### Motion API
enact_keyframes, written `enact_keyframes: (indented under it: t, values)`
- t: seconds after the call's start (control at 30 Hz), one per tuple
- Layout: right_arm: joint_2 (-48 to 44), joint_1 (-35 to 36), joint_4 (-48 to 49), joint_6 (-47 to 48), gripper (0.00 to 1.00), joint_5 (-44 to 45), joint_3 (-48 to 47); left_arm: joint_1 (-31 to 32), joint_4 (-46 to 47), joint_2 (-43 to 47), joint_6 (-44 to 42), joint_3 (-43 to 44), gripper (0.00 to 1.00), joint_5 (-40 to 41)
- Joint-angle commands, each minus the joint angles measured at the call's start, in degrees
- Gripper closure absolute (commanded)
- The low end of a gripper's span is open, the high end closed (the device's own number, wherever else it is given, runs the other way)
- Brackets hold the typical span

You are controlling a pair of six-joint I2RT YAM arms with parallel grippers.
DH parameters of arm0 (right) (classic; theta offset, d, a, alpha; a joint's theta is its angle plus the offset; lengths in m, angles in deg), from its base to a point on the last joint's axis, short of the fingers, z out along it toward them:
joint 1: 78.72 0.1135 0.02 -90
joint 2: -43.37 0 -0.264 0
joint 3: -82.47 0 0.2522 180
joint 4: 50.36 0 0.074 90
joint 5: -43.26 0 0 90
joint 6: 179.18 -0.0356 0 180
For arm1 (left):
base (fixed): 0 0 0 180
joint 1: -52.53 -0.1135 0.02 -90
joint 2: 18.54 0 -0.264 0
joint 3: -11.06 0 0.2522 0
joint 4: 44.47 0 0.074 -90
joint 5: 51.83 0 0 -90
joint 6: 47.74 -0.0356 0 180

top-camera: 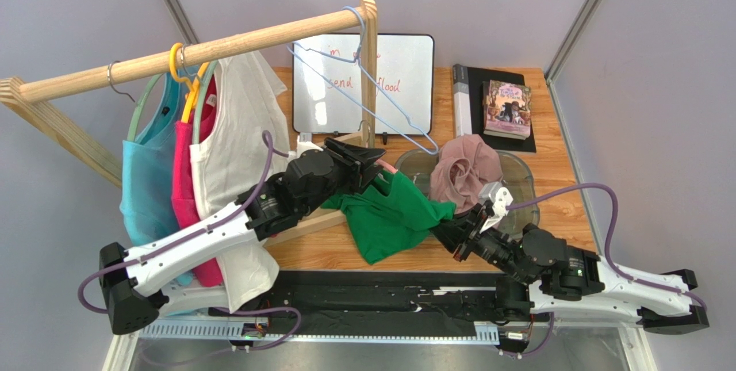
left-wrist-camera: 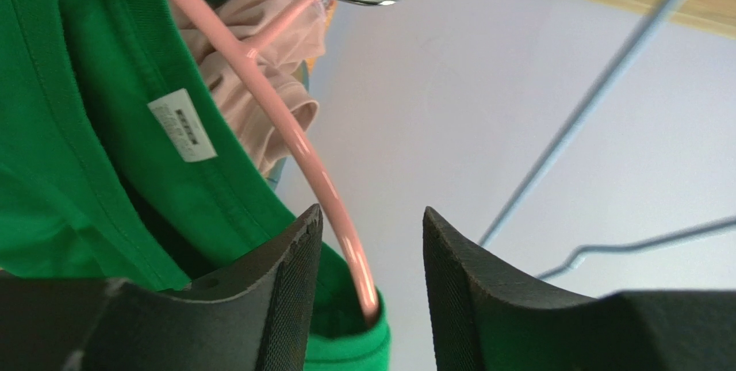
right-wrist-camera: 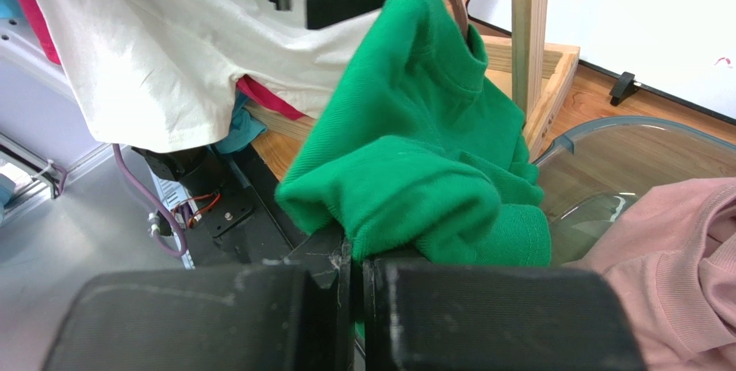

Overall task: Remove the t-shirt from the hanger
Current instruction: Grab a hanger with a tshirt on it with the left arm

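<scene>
**Top view.** The green t-shirt (top-camera: 393, 216) hangs bunched above the table, slung between the left gripper (top-camera: 367, 160) and the right gripper (top-camera: 464, 231). The left arm reaches forward and inward, its wrist raised beside the rack post (top-camera: 370, 78). The right arm lies low, its forearm angled inward to the cloth's right edge.

**Left wrist view.** The pink hanger (left-wrist-camera: 294, 142) crosses the collar near the label (left-wrist-camera: 181, 125). It runs down between the jaws, which stand apart without clamping it, and its lower end is tucked under green cloth. The garment is judged only partly on: the hanger has yet to go fully into the neck.

**Right wrist view.** The fingers (right-wrist-camera: 458, 319) are pressed together, pinching a fold of the green cloth.
</scene>
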Motion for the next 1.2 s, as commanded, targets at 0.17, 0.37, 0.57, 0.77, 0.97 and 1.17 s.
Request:
enact_keyframes:
  t: [0.17, 0.37, 0.57, 0.77, 0.97, 1.17]
  values:
    - [3.1, 0.1, 1.3, -0.3, 1.0, -4.6, -3.1, 0.3, 2.4, -5.4, 4.3, 1.6, 0.58, 1.9]
    - [2.5, 0.1, -2.7, -0.8, 1.0, -8.0, -4.6, 0.3, 4.0, -2.0, -3.4, 1.0, 1.0, 6.3]
    - [2.5, 0.1, -7.6, -4.4, 0.99, -8.9, -5.3, 1.0, 1.5, 3.8, -15.0, 1.0, 1.0, 10.7]
    - [7.7, 0.2, -15.4, -9.1, 0.38, -10.7, -11.8, 1.8, 0.8, 9.2, -23.9, -0.8, 1.0, 13.6]
    - [13.5, 0.1, -16.0, -9.3, 0.19, -12.4, -16.6, 1.8, 8.0, 13.9, -29.2, -6.8, 1.0, 11.1]
    - [20.0, 0.1, -8.3, -9.6, 0.16, -15.7, -16.3, 1.8, 5.7, 15.1, -28.2, -8.4, 1.0, 7.1]
